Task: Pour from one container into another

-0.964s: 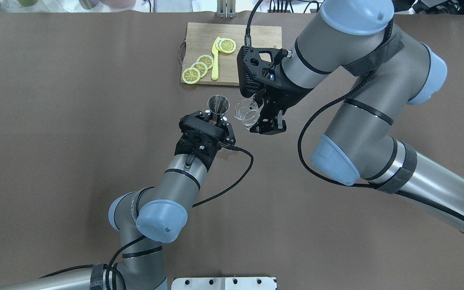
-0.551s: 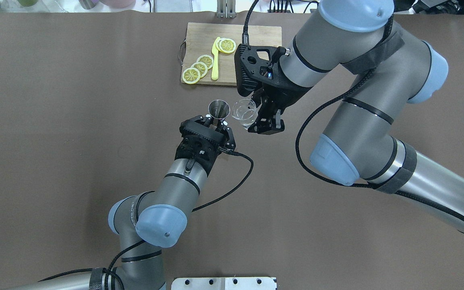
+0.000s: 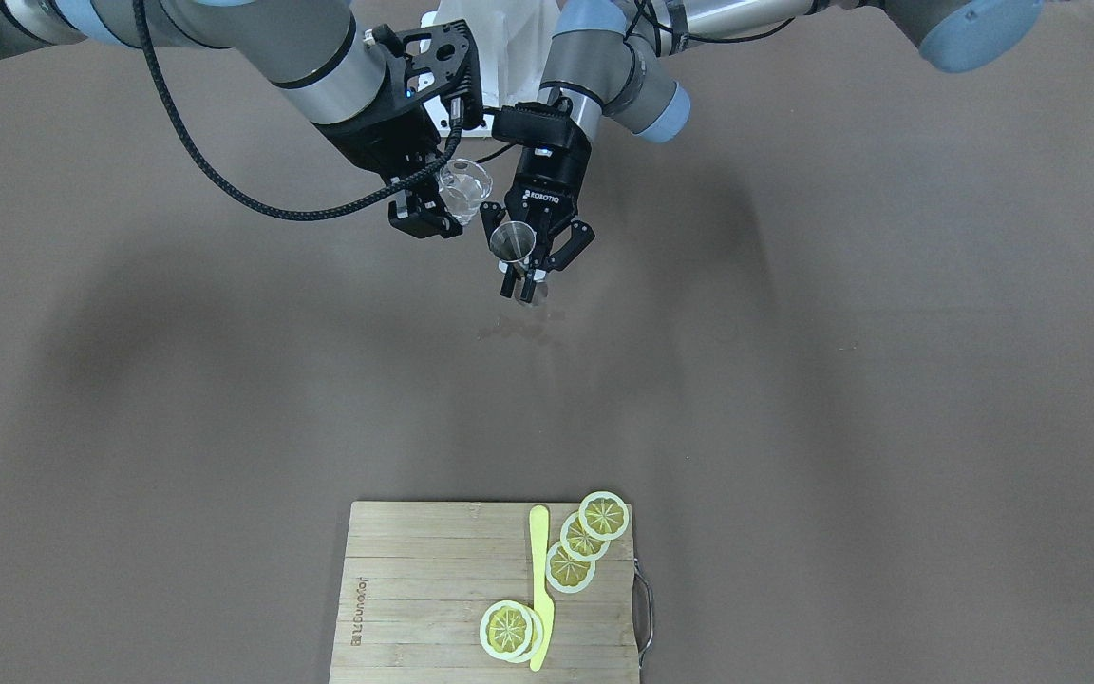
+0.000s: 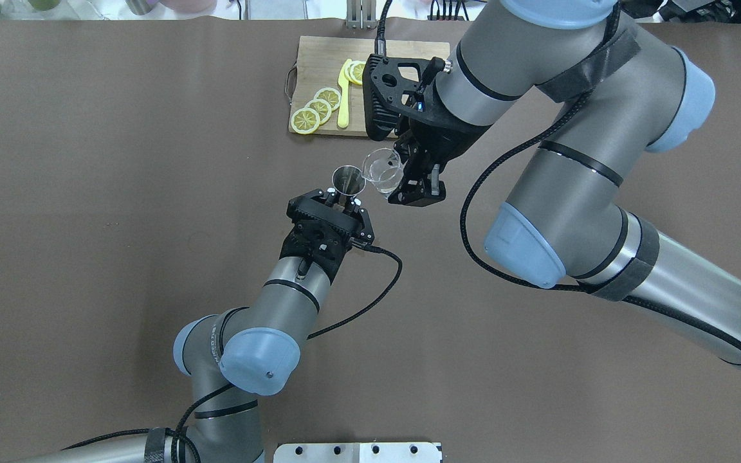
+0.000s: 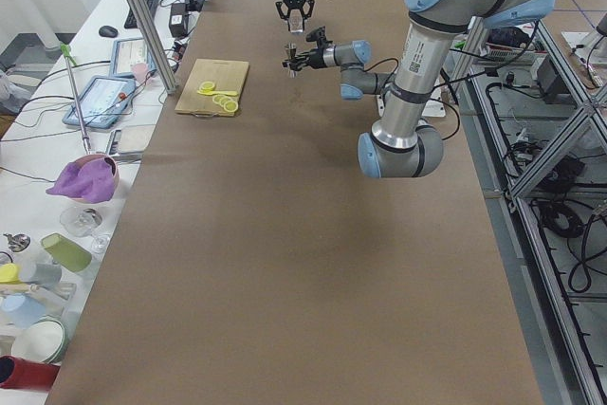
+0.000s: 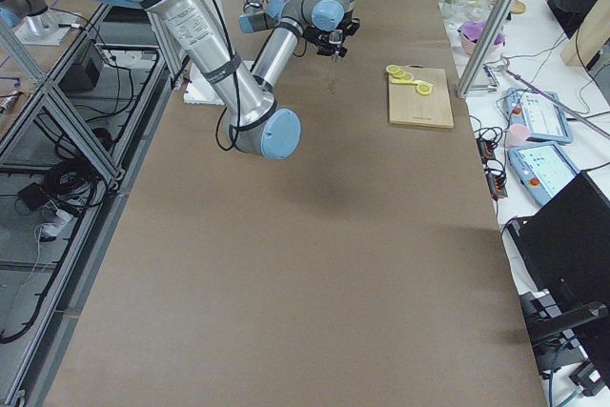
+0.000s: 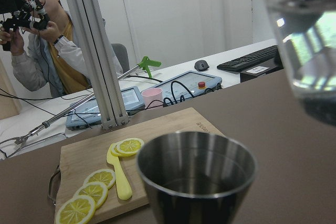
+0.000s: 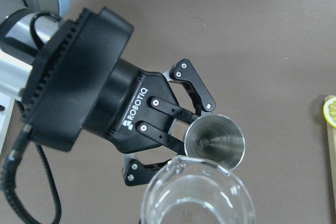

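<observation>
Ok, overhead view, left to right for you. A wooden cutting board (image 4: pixel 319 64) sits at the far edge of the bench (image 4: pixel 87 193). It carries lemon slices (image 4: pixel 305 120) and a yellow knife (image 4: pixel 343 96), and the right wrist hides its right end.

Nearer the robot, the left claw (image 4: pixel 343 196) is closed on the jigger (image 4: pixel 348 178), with its fingers clamped below the upper cup. The jigger is upright, mouth up, and held clear of the bench. You can see wet spots on the bench under it in the front view.

Just right of it, the glass (image 4: pixel 381 170) is gripped by the right claw (image 4: pixel 401 175), one finger on each side of the wall. The glass is tipped, with its mouth toward the jigger and a little higher.

From the right wrist camera the glass rim overlaps the jigger's rim. You can't tell whether they touch, or whether anything is flowing. Both containers are well apart from the board.
</observation>
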Controlling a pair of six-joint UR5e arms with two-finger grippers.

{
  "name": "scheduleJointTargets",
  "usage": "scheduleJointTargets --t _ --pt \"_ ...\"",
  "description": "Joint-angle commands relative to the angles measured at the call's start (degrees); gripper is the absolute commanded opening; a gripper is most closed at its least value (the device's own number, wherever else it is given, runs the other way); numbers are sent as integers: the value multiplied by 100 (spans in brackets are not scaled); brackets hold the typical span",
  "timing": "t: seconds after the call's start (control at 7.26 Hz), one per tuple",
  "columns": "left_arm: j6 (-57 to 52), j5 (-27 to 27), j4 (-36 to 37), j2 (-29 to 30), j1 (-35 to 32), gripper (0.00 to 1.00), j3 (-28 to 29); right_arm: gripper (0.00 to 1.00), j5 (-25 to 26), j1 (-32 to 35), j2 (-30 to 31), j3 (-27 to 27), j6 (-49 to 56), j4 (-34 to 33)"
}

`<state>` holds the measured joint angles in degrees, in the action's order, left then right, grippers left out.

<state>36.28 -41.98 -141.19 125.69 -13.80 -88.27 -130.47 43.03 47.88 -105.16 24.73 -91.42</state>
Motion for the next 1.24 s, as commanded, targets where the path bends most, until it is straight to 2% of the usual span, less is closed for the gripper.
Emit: scheduleJointTargets --t 0.0,0.69,1.1 --pt "2 -12 -5 0 9 0 11 0 30 3 -111 257 23 -86" --pt "-7 -3 4 0 97 0 29 0 145 -6 -357 513 75 -349" --pt "-24 5 65 8 106 0 20 0 145 135 -533 540 523 -955"
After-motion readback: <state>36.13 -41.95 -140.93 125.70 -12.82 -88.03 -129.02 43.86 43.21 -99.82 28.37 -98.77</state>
